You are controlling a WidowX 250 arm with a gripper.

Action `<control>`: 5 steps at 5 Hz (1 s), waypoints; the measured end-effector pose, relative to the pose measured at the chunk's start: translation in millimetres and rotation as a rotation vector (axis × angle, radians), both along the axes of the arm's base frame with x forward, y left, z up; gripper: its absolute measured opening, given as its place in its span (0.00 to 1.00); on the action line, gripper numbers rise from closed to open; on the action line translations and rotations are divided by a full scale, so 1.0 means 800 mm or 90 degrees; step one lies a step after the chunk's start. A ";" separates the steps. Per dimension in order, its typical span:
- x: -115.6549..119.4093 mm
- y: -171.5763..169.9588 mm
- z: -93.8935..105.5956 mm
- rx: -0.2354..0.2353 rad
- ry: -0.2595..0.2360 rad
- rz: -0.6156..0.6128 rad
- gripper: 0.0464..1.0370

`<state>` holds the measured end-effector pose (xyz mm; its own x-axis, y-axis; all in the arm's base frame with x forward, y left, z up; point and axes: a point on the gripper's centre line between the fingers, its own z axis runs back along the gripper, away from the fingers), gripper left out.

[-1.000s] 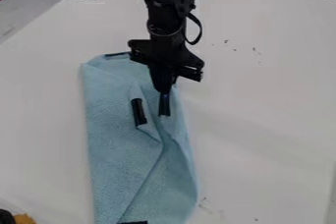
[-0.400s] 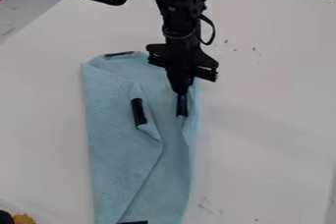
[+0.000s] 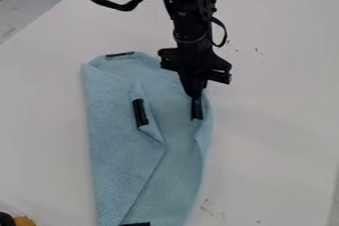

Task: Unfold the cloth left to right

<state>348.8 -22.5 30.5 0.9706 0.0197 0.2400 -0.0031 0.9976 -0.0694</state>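
Cloth [image 3: 119, 141] lies partly folded on the white table [image 3: 278, 131], a black strip [image 3: 140, 112] mid-cloth; rightward, the gripper [image 3: 197, 99] pinches its right side. Draw that side right, low and evenly, lest the left layers drag.

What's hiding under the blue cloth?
The blue cloth lies on the white table, which you can see beside it. Whatever is right underneath is covered, so I can't tell if anything hides there. The pincer is on top, at a folded part.
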 end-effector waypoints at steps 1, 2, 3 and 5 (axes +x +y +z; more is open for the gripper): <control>0.001 -0.008 0.001 -0.008 -0.005 -0.001 0.03; 0.003 -0.014 0.001 -0.014 -0.011 0.009 0.19; 0.004 -0.025 0.001 -0.029 -0.016 0.026 0.45; 0.015 -0.068 -0.002 -0.100 -0.037 0.181 0.97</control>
